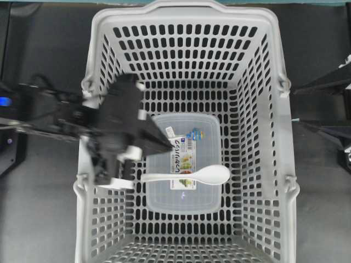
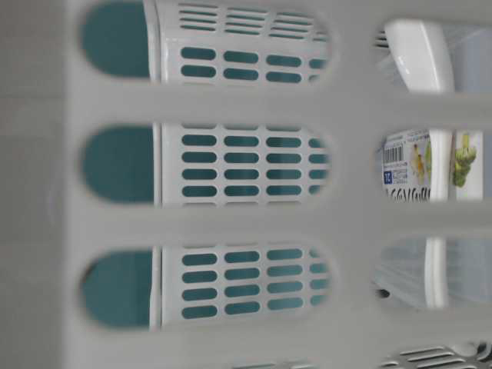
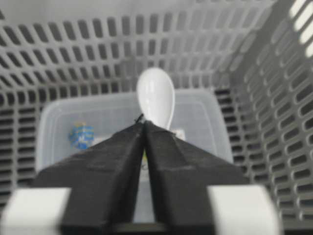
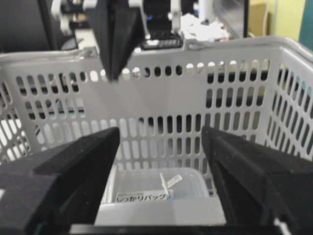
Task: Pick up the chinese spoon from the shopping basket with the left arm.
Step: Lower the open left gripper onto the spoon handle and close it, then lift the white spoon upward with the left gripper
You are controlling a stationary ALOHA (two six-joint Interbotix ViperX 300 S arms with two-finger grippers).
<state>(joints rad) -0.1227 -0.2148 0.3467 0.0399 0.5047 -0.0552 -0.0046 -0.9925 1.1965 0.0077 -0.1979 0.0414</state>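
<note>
My left gripper (image 3: 143,128) hangs pressed together above the chinese spoon (image 1: 189,175). Unless it spreads, it may knock the glossy spoon off the clear box (image 1: 184,203) below me.

One light-grey shopping basket (image 1: 274,164). Inside the basket: one clear plastic box (image 1: 164,197) with one printed label (image 1: 184,159), and one white chinese spoon (image 1: 211,175) lying across the box lid. Two black grippers: left gripper (image 1: 167,147) above the basket, right gripper (image 4: 161,147) outside the basket wall.
</note>
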